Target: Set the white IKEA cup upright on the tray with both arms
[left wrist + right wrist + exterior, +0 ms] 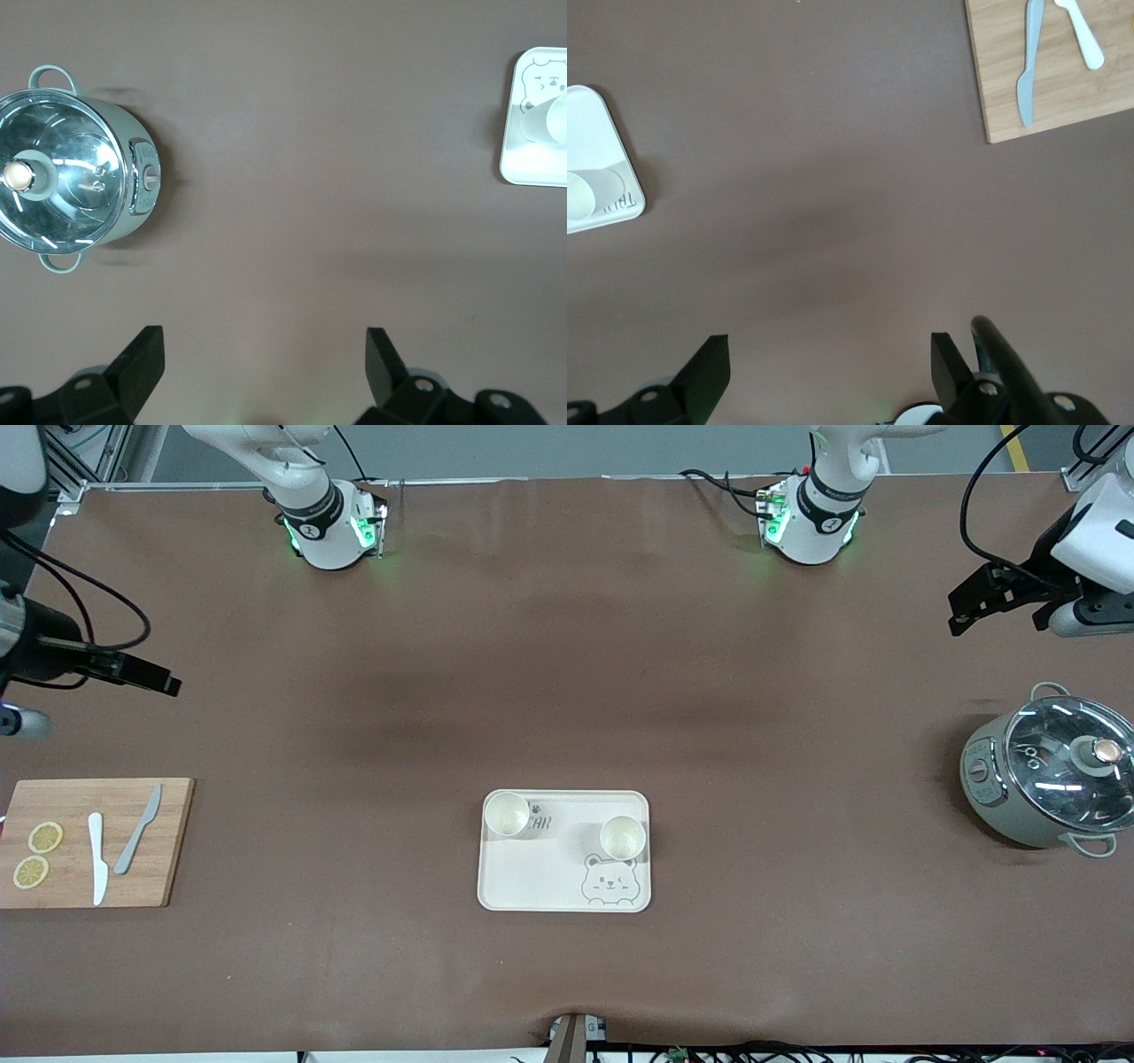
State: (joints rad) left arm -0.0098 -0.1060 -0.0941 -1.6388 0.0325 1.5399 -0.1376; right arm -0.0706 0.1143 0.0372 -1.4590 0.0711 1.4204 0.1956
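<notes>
The cream tray (540, 872) with the bear drawing lies in the middle of the table, nearer the front camera than the arms' bases. Two white cups stand upright on it: one (507, 813) in the corner toward the right arm's end, the other (623, 837) just above the bear face. My left gripper (957, 613) (264, 341) hangs open and holds nothing, over bare table beside the pot. At the right arm's end, my right gripper (168, 684) (830, 347) hangs open and holds nothing, over bare table near the board. The wrist views each catch part of the tray with a cup on it.
A grey cooking pot with a glass lid (1054, 779) (71, 173) stands at the left arm's end. A wooden cutting board (164, 841) (1001, 97) at the right arm's end carries two knives and two lemon slices.
</notes>
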